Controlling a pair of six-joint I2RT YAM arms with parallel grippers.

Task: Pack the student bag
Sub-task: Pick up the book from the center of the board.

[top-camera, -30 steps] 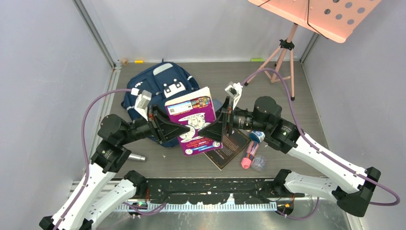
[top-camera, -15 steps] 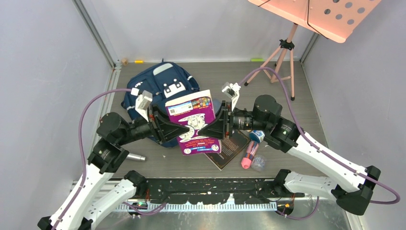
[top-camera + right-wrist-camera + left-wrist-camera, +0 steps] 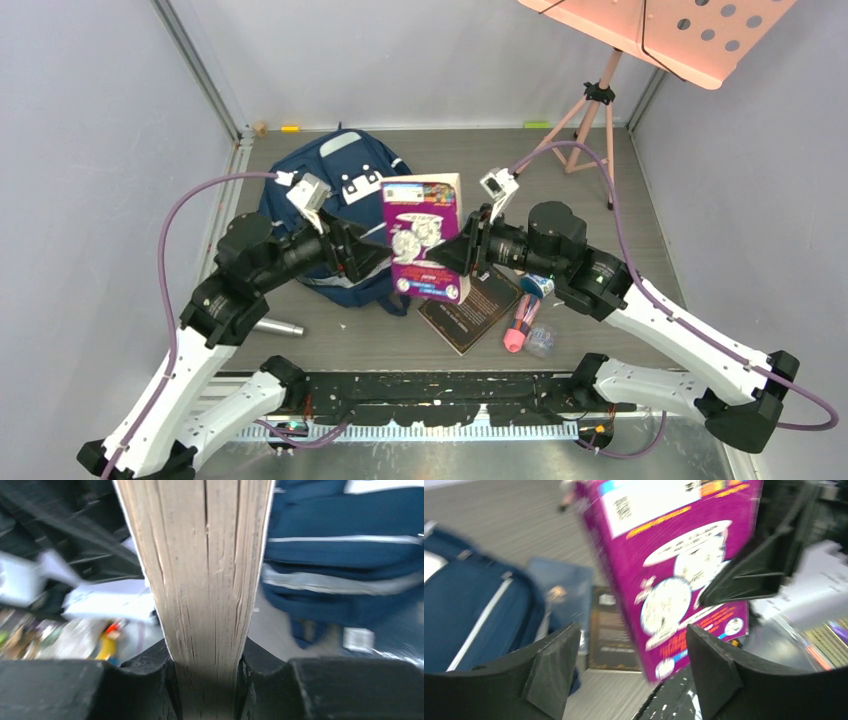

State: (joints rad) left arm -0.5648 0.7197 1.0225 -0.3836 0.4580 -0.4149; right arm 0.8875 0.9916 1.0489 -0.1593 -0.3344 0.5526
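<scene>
Since a second ago the purple book [image 3: 425, 240] has swung more upright, and only one arm carries it.

Left gripper [image 3: 352, 255]: fingers spread, off the cover, book just ahead of them.

Student bag [image 3: 320, 185]: lies on the table beneath and beyond this gripper.

Right gripper [image 3: 468, 255]: pinches the book by its page edge. Judgement: the single hold frees the left to hold the bag open.

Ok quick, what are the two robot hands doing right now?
Left gripper: open, holding nothing.
Right gripper: shut on the purple book.
</scene>
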